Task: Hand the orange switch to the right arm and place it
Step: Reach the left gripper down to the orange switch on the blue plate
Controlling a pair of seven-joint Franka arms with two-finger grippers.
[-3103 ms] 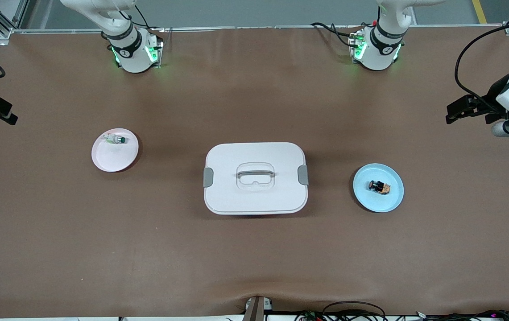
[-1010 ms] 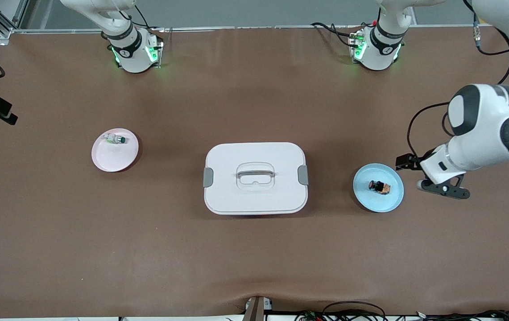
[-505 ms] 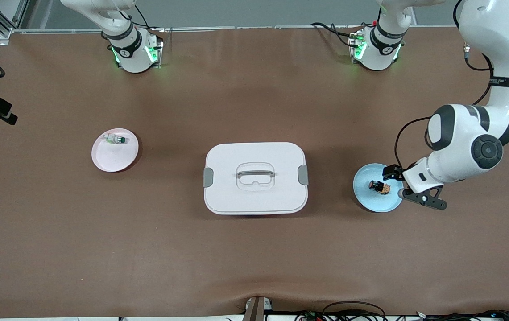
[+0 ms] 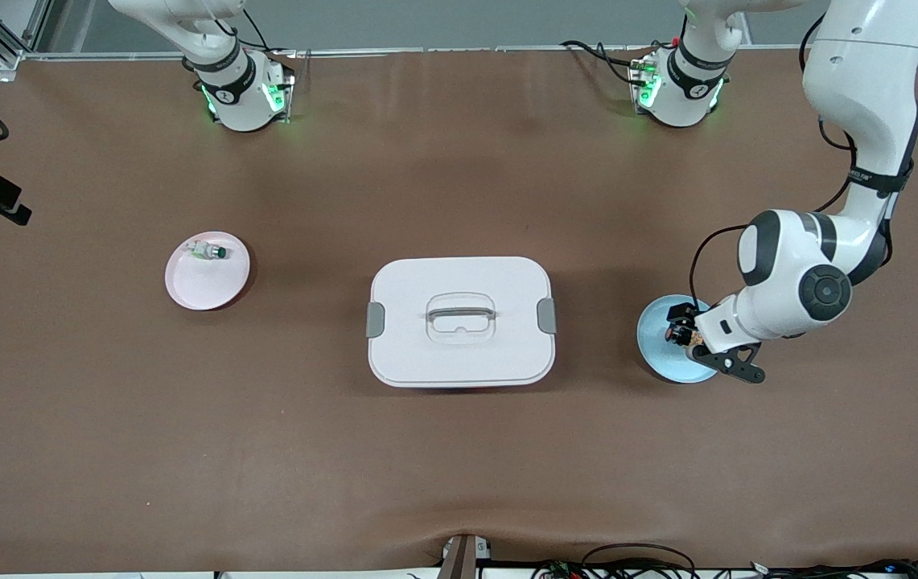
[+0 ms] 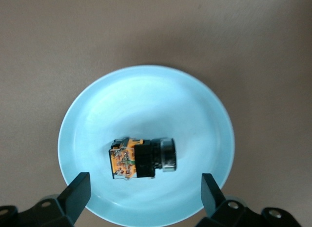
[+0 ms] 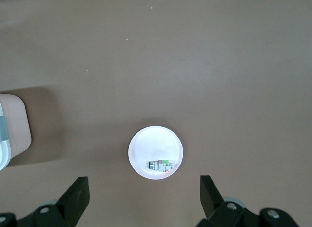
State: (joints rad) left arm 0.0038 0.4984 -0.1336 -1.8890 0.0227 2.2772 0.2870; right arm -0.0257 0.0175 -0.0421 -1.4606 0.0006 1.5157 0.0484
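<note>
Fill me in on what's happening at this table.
The left end effector hangs open over the blue plate, its fingers either side of the orange switch, which lies on the plate, not yet gripped. The right end effector waits open, high above the pink plate with the green switch. A closed white box sits between the plates.

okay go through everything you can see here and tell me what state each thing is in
Orange switch: on its side, on the blue plate.
Green-capped switch: lying on the pink plate.
White box: lid on.
Left gripper: open, over the blue plate.
Right gripper: open, high over the pink plate.
</note>
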